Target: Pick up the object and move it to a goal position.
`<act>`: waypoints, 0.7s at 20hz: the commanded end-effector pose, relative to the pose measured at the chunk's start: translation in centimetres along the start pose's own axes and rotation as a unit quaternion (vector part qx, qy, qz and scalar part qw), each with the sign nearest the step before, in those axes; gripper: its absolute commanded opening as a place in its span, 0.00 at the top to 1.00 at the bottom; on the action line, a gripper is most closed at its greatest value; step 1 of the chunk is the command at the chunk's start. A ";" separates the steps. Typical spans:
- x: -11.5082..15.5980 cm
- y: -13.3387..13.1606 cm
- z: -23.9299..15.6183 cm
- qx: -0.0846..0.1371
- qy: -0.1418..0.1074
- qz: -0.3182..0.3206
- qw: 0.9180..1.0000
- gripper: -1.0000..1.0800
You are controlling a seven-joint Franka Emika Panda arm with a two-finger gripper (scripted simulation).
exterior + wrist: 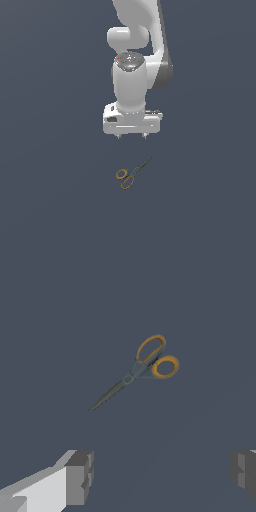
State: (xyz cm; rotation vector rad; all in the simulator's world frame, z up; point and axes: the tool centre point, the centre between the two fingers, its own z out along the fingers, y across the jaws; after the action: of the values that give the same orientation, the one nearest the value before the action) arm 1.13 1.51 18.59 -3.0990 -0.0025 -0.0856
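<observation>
Exterior view: scissors (131, 174) lie flat on the desk (50, 200), apart from the jaws (132, 136) above.
Look: orange-brown loops, thin dark closed blades.
Jaws: spread wide, holding nothing.
Cut off: wrist view crops both fingers (80, 476).

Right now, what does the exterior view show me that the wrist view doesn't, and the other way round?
Only the exterior view shows the white arm itself, with the gripper above the scissors and apart from them. Only the wrist view shows the fingers up close, spread wide with nothing between them, and the two orange loop handles distinctly. Both show the scissors lying flat on the dark grey floor, blades closed, ungrasped.
</observation>
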 end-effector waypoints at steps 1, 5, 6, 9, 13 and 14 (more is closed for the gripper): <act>0.0 0.0 0.0 0.000 0.000 0.000 1.000 0.04; -0.3 0.1 0.3 -0.005 -0.006 -0.006 1.000 0.04; -0.5 0.1 0.5 -0.008 -0.010 -0.009 1.000 0.04; -0.9 0.3 0.8 -0.013 -0.017 -0.016 1.000 0.04; -0.9 0.2 0.8 -0.013 -0.016 -0.015 1.000 0.04; -0.8 0.2 0.8 -0.013 -0.017 -0.014 1.000 0.04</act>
State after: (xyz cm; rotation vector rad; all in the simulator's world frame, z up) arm 0.31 1.30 17.74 -3.1265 -0.0496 -0.0358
